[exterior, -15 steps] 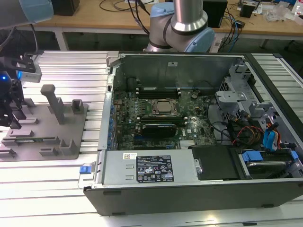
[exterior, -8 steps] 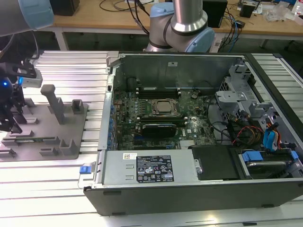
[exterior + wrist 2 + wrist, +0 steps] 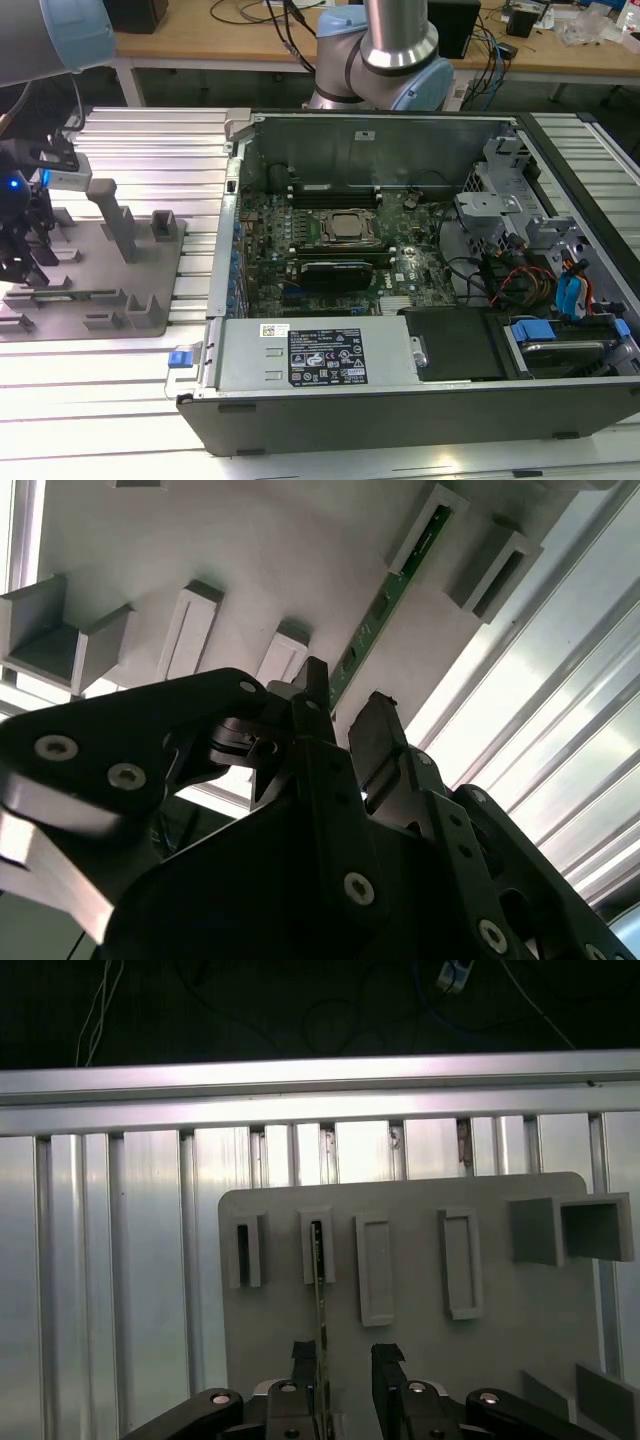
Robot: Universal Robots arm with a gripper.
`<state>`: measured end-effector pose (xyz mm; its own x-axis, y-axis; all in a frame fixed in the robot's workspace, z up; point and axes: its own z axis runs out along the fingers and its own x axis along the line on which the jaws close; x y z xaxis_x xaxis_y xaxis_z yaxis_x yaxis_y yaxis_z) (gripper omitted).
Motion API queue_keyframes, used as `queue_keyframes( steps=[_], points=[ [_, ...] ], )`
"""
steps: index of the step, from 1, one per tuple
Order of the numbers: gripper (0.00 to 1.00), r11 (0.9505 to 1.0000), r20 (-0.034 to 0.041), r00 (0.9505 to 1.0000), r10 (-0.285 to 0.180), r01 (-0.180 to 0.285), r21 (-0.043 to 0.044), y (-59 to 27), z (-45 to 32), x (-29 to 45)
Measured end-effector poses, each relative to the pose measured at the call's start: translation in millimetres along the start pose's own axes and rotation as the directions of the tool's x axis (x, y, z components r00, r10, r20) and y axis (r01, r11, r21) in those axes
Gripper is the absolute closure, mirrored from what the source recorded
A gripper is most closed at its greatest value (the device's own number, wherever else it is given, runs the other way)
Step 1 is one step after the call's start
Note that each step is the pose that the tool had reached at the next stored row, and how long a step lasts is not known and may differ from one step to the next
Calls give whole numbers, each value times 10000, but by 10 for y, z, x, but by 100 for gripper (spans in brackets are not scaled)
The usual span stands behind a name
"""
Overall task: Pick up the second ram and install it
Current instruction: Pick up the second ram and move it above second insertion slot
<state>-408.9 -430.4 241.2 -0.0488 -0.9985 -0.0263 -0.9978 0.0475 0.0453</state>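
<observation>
First wrist view has the memory stick (image 3: 321, 1300) edge-on as a very thin, long dark line. It stands on its long edge on the grey tray (image 3: 500, 1350), with its far end seated in a narrow upright slot (image 3: 317, 1245) and its near end reaching down to the claw (image 3: 345, 1360). In the second wrist view the memory stick (image 3: 385, 605) shows more of its face: a narrow green board with small dark parts and pale marks along it, lying straight across the pale tray (image 3: 250, 560).

The claw (image 3: 347, 705) is partly open, with a plain gap between its two black fingers (image 3: 305, 1360). The stick lines up just inside that gap, close against one finger and well clear of the other. Nothing is gripped. Whether the near finger touches the stick cannot be told.

In the exterior view the claw (image 3: 22, 255) hangs over the tray at that view's far left, on the slatted metal table (image 3: 150, 150), well apart from the open computer case (image 3: 350, 400).
</observation>
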Motion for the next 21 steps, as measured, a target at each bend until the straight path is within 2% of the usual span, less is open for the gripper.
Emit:
queue_keyframes(
  steps=[11,16,19,21],
  points=[
    [66,10000,0,10000,0,0,0,-4,57,25],
    [66,9999,-5,9999,-139,139,-3,-10,160,49],
    [66,9996,-14,9996,-287,287,-7,-11,189,50],
    [66,9984,-44,9984,-562,562,-15,-12,226,51]
  ],
)
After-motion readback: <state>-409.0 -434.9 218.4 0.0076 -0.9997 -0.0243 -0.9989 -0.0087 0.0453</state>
